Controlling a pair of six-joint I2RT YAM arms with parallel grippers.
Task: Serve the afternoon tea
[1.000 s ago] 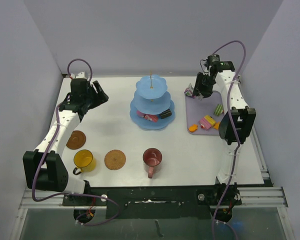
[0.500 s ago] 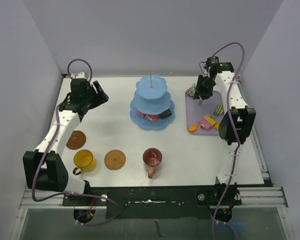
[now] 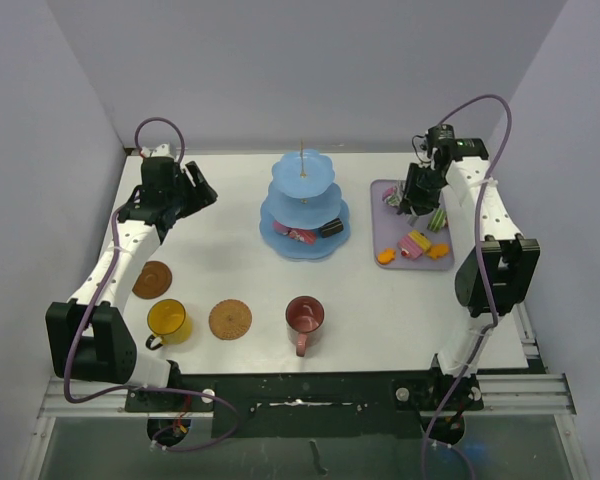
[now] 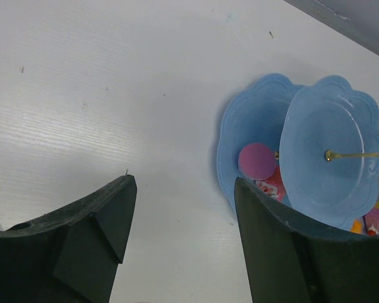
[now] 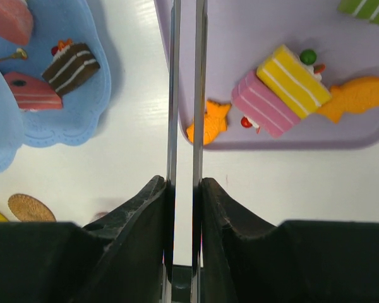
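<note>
At the far left of the counter, the left hand hung above the white surface with its fingers spread wide, gripping nothing. Along the near side sat a brown coaster, the translucent yellow mug, a second coaster and the dark-red mug. Both mugs stood directly on the counter, apart from the coasters.

In the middle stood the light-blue three-tier stand. Its bottom tier carried a pink cake slice beside a chocolate slice.

To the right, the lilac tray held a yellow slice touching a pink slice, an orange fish-shaped pastry, a small orange pastry and a green striped piece. The right hand hovered over the tray's far part, clamped on thin metal tongs whose blades ran nearly together.
</note>
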